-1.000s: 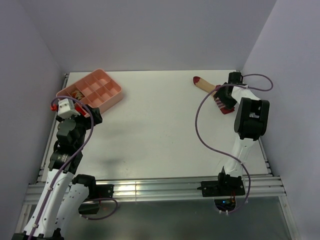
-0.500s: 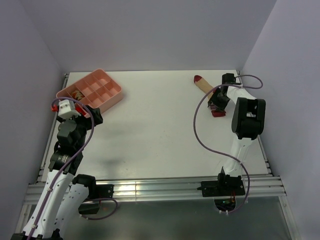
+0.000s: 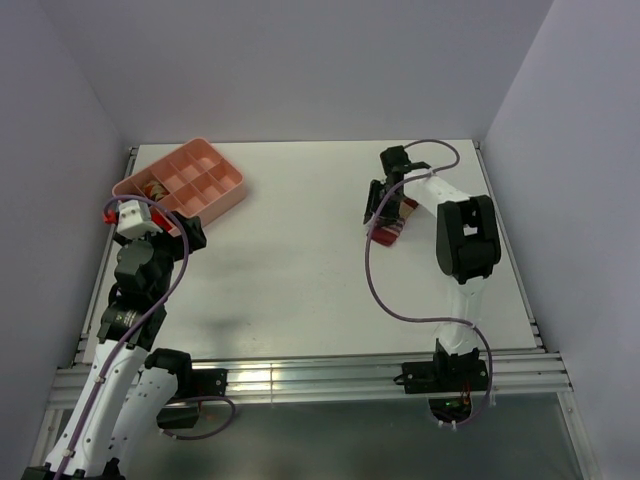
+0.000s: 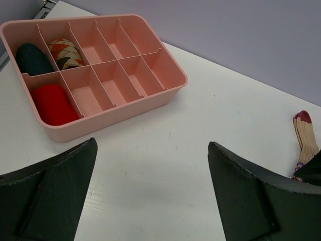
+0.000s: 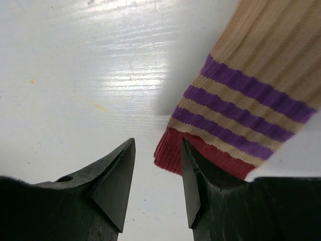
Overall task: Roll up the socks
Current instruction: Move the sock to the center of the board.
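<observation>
The right gripper (image 5: 158,145) has swung left across the worktop (image 3: 300,260) since a second ago, bringing the tan sock (image 5: 261,75) toward the middle. Its fingers stand narrowly apart, a corner of the striped cuff at the gap. The left gripper (image 4: 150,150) hangs wide and empty near the pink tray (image 4: 173,90). The tray holds the rolled argyle sock (image 4: 67,52) beside a dark bundle (image 4: 32,59), with a red bundle (image 4: 52,103) in the next row.

A pale pink plastic divided tray (image 3: 228,189) sits at 10 o'clock on the white tabletop (image 3: 290,260), askew to its edges. A plain dark rolled bundle (image 4: 33,58) fills one end compartment. A plain red rolled bundle (image 4: 51,103) fills the neighbouring one, at 5 o'clock from it.
</observation>
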Motion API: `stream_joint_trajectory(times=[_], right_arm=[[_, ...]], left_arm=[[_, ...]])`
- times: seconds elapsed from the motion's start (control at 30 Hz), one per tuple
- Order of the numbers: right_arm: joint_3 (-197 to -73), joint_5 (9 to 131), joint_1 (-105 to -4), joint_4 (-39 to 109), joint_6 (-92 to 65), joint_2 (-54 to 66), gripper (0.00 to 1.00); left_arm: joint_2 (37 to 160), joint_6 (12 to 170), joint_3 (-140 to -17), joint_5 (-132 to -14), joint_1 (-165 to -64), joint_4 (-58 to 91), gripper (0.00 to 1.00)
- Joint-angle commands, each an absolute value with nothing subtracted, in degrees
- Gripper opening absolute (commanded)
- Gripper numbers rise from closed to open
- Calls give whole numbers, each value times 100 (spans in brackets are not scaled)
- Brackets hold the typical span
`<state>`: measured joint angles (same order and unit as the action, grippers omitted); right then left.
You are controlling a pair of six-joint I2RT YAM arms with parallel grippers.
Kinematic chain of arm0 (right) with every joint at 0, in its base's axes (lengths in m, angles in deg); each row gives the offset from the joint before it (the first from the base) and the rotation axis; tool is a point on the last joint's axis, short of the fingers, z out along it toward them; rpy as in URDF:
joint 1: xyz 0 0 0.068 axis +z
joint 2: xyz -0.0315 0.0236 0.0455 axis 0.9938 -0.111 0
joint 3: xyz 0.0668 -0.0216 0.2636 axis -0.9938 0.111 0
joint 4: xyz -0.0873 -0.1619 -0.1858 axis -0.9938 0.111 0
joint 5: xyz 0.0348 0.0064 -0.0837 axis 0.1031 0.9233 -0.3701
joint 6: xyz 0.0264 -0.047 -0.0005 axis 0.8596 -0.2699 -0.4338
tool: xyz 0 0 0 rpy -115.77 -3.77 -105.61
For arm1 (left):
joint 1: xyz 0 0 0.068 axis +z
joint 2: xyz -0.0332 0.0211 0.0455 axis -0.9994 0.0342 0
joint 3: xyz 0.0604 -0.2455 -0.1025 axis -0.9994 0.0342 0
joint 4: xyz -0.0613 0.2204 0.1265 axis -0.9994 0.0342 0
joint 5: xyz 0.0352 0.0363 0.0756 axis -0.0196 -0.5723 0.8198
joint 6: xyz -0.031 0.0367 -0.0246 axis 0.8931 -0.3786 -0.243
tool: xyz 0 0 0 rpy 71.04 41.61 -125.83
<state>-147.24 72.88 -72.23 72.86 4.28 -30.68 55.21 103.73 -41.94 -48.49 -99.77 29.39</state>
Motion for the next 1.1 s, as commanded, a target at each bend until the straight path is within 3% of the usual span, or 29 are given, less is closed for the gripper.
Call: stream_joint_trajectory(times=[0.0,0.3,0.53,1.07], right_arm=[[-15059,6412,-7273,7098,244,-2477,49],[-16280,5496,-7501,7897,147,-3477,43],[-16133,5408,-7361,8118,235,-3892,37],[-15007,5768,-4944,7152,-292,-3391,33]], left_arm=[[5502,10292,-4174,-4907,-9999,2746,96],[5528,10292,-4157,-4872,-9999,2781,96],[5581,10275,-4157,-4898,-9999,2755,96],[5581,10257,-4157,-4898,-9999,2763,96]])
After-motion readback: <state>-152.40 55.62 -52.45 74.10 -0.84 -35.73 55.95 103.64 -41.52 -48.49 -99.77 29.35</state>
